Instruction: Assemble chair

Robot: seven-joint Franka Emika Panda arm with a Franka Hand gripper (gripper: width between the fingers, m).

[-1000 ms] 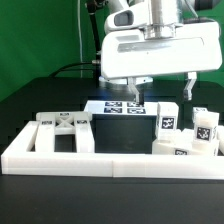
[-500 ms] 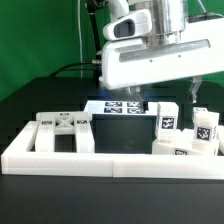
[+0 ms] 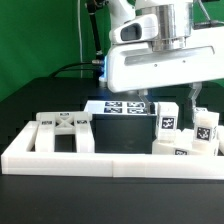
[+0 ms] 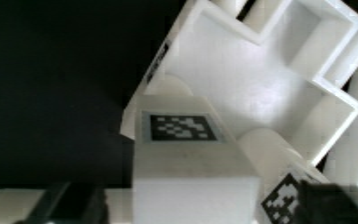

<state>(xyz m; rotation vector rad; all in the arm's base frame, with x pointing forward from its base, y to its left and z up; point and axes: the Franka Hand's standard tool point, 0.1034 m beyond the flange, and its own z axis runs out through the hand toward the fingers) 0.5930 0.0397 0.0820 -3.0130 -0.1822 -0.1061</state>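
My gripper (image 3: 167, 95) is closing but still fairly open, and is empty in the air above the table, right of centre in the exterior view. In the wrist view a white piece (image 4: 229, 90) on the table shows below, in the space between my fingers (image 4: 60, 205). It carries two square tags and has cut-outs at its far end. A ladder-like white frame (image 3: 62, 130) lies at the exterior view's left. Blocky white legs with tags (image 3: 166, 122) (image 3: 205, 125) stand at the exterior view's right.
A long low white border rail (image 3: 100, 160) runs along the front and around the loose parts. A white strip of printed tags (image 3: 120, 107) lies on the black table behind the frame. A green backdrop and cables are at the back.
The gripper has shifted slightly toward the exterior view's right and a little lower. The parts on the table have not moved.
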